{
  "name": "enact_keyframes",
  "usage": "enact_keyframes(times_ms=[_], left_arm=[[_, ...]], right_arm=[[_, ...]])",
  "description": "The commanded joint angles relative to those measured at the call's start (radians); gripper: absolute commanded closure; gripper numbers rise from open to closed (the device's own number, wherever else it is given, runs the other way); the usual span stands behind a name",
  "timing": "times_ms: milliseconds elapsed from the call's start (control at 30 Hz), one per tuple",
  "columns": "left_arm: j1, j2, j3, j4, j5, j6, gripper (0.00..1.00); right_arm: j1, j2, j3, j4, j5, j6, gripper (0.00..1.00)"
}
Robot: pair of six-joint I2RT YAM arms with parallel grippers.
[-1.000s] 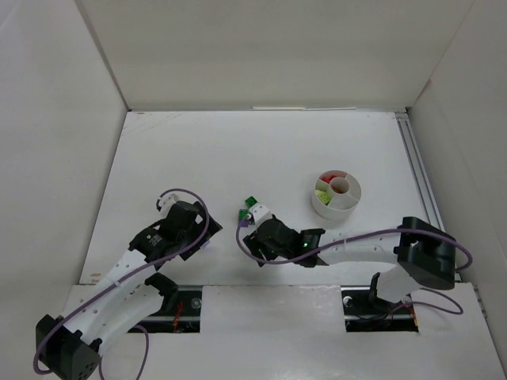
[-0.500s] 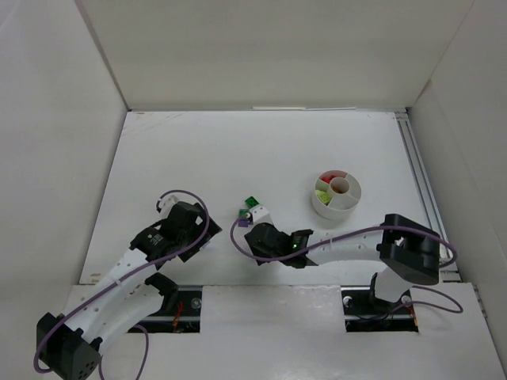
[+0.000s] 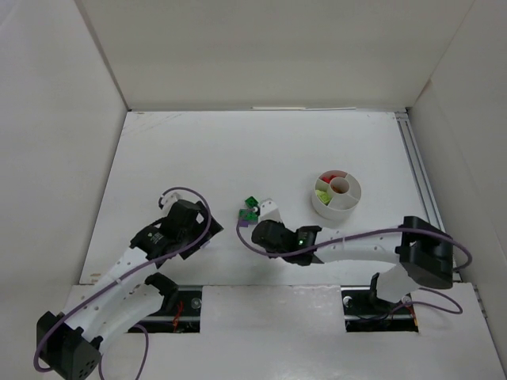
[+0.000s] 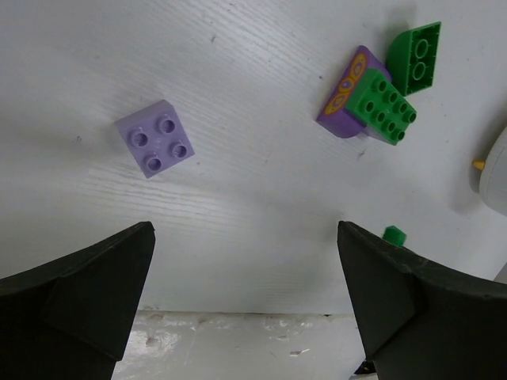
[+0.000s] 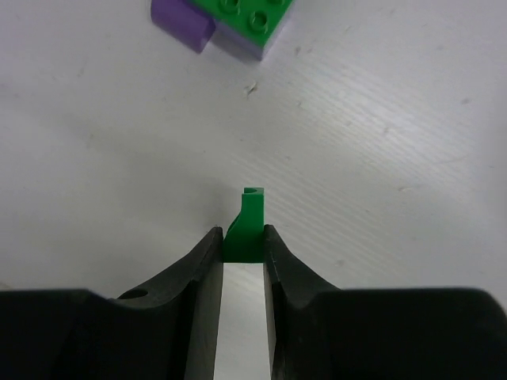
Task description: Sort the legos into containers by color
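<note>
No readable text, brand, number or sign for you in any view. Only marking: orange-yellow printed loops on face of purple brick [image 4: 346,93], left wrist view. You cannot read them as letters or digits.

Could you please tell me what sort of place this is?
Probably a lab test cell for tabletop robot manipulation: plain white walls box in a white table, a left arm and a right arm are bolted at its near edge, and legos and a divided dish lie on it.
</note>
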Motion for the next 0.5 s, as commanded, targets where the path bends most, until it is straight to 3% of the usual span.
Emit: enact_keyframes(times_ms=[0, 133, 333, 467], left_arm=[[0.005, 0.031, 0.085, 0.068, 0.029, 0.097, 0.01], [0.005, 0.114, 0.17, 0.08, 0.03, 0.175, 0.01], [0.005, 0.286, 0.306, 0.101, 0.011, 0.272, 0.01], [0.014, 0.364, 0.346, 0.144, 0.022, 0.327, 0.01]], right_arm=[[-0.014, -0.135, 0.102, -0.155, 0.129, 0.005, 0.8], [-0.108, -0.281, 0.113, -0.272, 0.18, -0.014, 0.8], [-0.428, -0.533, 0.033, -0.283, 0.111, -0.147, 0.79], [-0.64, -0.573, 0.012, -0.274, 0.028, -0.22, 0.77]])
